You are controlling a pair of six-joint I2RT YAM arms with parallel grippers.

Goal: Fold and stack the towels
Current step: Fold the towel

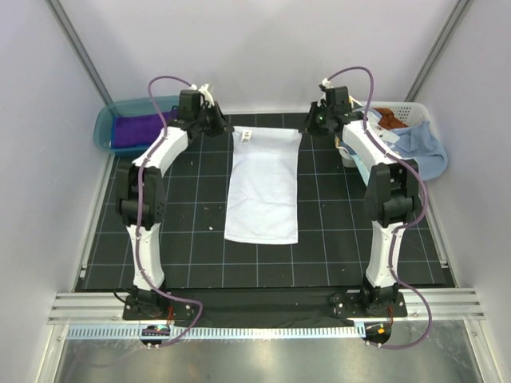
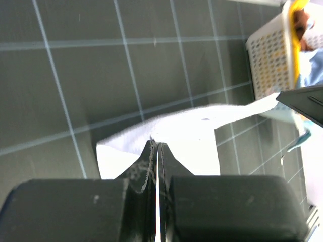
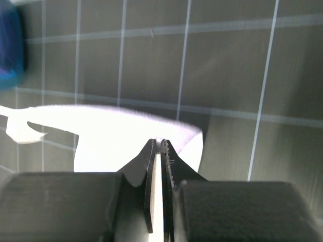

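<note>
Early, I judge | white towel's far end lifted off worktop [image 1: 192, 239], fold not done | left pincer [image 2: 154, 144], right pincer [image 3: 158, 142] each clamped on a far corner | light blue towel [image 1: 423, 148] draped on basket [image 1: 419, 112]

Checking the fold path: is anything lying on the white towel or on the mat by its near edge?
Nothing visible does. The white towel is raised at its far end, bearing only its own small label near the far edge; the mat by its near edge shows nothing. The left gripper and right gripper pinch its far corners, jaws shut.
</note>
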